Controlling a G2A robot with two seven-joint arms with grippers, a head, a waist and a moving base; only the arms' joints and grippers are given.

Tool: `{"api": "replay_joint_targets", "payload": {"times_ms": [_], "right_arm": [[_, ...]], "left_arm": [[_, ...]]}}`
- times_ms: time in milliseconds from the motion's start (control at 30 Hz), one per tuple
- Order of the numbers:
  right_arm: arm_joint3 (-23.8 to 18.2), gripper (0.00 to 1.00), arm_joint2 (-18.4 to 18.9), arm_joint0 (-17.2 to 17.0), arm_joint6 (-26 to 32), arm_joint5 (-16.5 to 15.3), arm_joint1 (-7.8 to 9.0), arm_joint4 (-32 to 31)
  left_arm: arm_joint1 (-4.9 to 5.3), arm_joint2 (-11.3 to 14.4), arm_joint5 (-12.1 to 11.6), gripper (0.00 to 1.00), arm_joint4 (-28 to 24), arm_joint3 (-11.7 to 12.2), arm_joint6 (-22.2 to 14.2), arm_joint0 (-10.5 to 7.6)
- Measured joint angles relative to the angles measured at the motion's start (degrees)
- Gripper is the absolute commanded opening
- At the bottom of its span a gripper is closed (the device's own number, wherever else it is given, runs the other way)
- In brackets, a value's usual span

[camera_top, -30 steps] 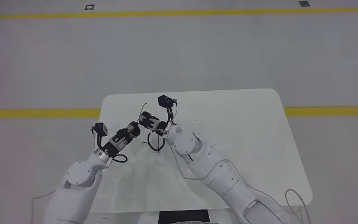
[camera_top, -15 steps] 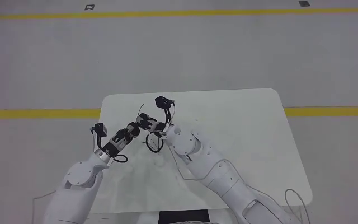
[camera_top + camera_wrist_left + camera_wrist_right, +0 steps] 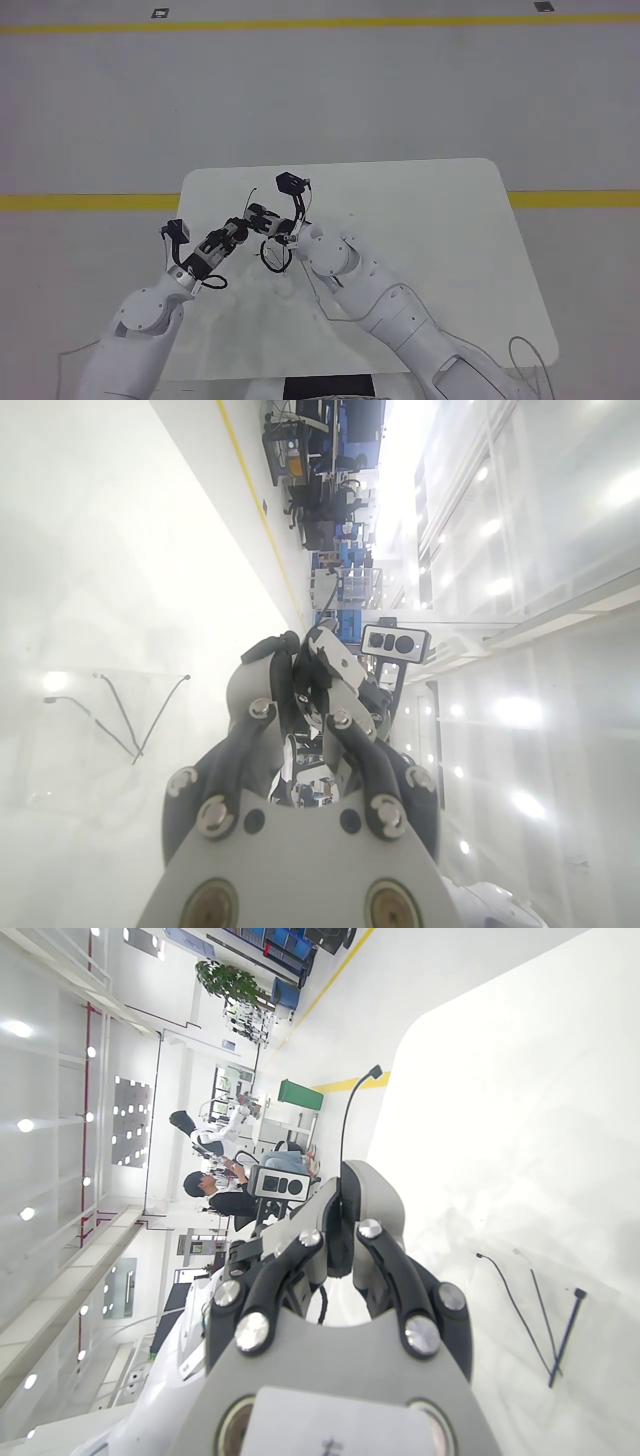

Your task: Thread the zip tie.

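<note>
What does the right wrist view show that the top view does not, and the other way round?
The right wrist view adds the loose black plastic zip ties lying crossed on the white rounded table, and the right gripper shut on the thin black zip tie, whose head end sticks out free beyond the fingertips. The top view adds the table's whole outline and the left gripper close beside the right one. Both share the table surface and the held tie's free end.

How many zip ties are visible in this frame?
4. One zip tie stands clamped in the right gripper; three loose ties lie on the table, fanned out with their ends crossing. The arms may hide others.
</note>
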Motion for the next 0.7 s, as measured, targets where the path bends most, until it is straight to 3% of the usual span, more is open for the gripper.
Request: {"api": "replay_joint_targets", "payload": {"times_ms": [267,467,700], "right_arm": [[0.29,0.00,-0.06,0.16,0.47,-0.36,-0.04,0.31],[0.45,0.00,-0.12,0.28,0.70,-0.50,-0.07,0.40],[0.59,0.00,-0.18,0.41,0.88,-0.64,-0.11,0.49]], "left_arm": [[0.02,0.37,-0.15,0.09,0.26,0.22,0.70,-0.22],[0.05,0.56,-0.16,0.00,0.20,0.42,0.94,-0.39],[0.09,0.63,-0.30,0.00,0.03,0.77,1.24,-0.63]]}}
